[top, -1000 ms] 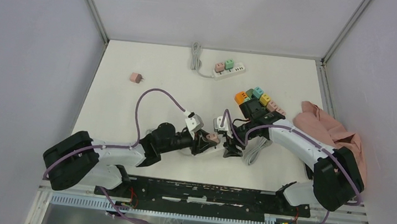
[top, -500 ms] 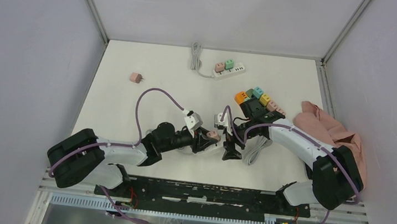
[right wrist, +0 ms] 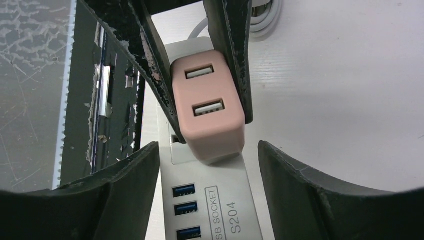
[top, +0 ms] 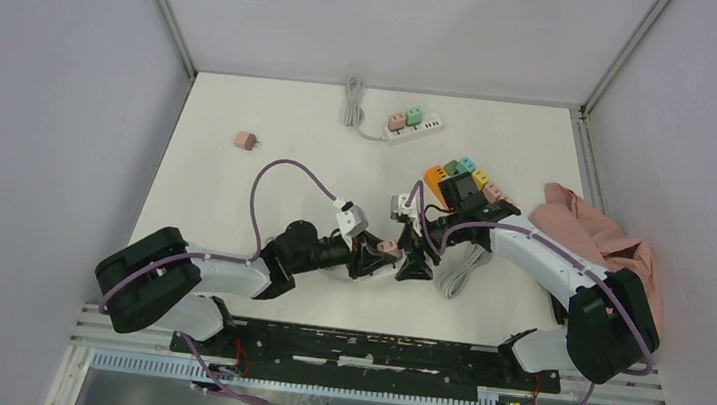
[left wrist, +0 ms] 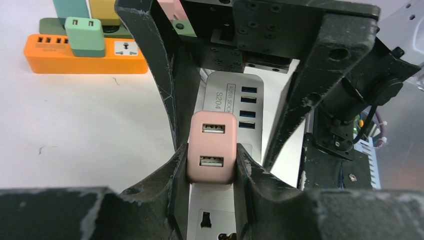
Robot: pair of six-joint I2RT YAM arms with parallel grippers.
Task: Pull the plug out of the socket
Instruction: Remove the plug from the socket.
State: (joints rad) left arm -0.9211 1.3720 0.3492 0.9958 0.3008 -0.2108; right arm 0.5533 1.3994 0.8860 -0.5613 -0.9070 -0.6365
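Observation:
A pink two-port USB plug (left wrist: 211,147) sits on a white power strip (left wrist: 212,220) marked S204. My left gripper (left wrist: 211,156) is shut on the plug's two sides. The plug (right wrist: 209,110) looks slightly tilted over its socket, and its prongs are hidden. My right gripper (right wrist: 207,152) is open, with one finger on either side of the strip (right wrist: 220,200) at its USB end, just short of the plug. In the top view the two grippers meet nose to nose at the plug (top: 389,249) near the table's front middle.
A coiled cable (top: 458,268) lies right of the grippers. An orange power strip (top: 435,176) with several coloured plugs lies behind. A white strip (top: 413,128) is at the back, a loose pink plug (top: 245,139) far left, a pink cloth (top: 592,237) right.
The right gripper has opened a little, and its wrist now covers part of the orange strip. The left gripper keeps its hold and has shifted slightly right.

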